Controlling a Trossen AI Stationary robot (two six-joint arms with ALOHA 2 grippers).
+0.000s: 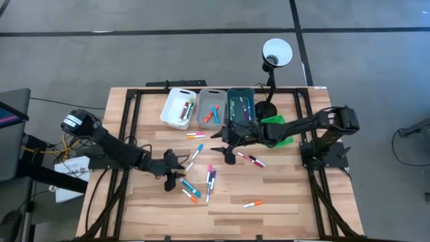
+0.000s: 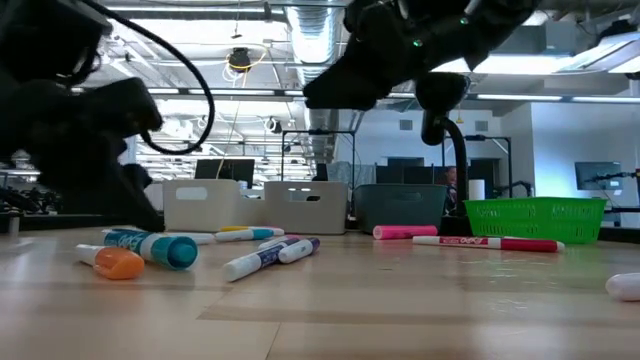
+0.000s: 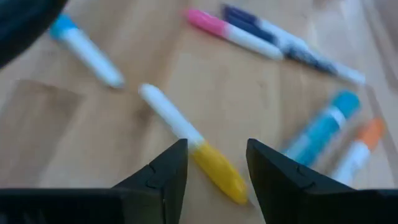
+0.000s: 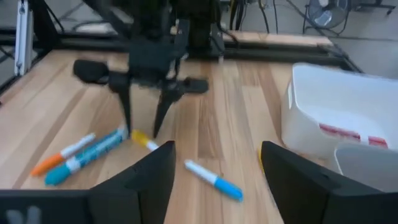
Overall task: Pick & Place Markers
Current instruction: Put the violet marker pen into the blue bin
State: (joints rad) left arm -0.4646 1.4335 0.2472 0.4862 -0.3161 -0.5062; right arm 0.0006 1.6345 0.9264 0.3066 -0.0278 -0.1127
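Yellow-capped white plastic marker [image 3: 189, 147] on the wooden table [image 1: 282, 202] between the left gripper [image 3: 212, 163] jaws, parted, centre-left; right gripper [image 4: 214, 165] jaws wide, empty; four bins.

You're looking down on a pale wooden plank tabletop [image 1: 282, 202] edged by a black metal frame [image 1: 127, 121], standing on a grey concrete floor [image 1: 134, 54] crossed by dark lines. At one o'clock a white round lamp shade [image 1: 277, 52] rises on a black stalk. Level across, long ceiling light strips [image 2: 230, 92] glow above dark office monitors [image 2: 225, 170].
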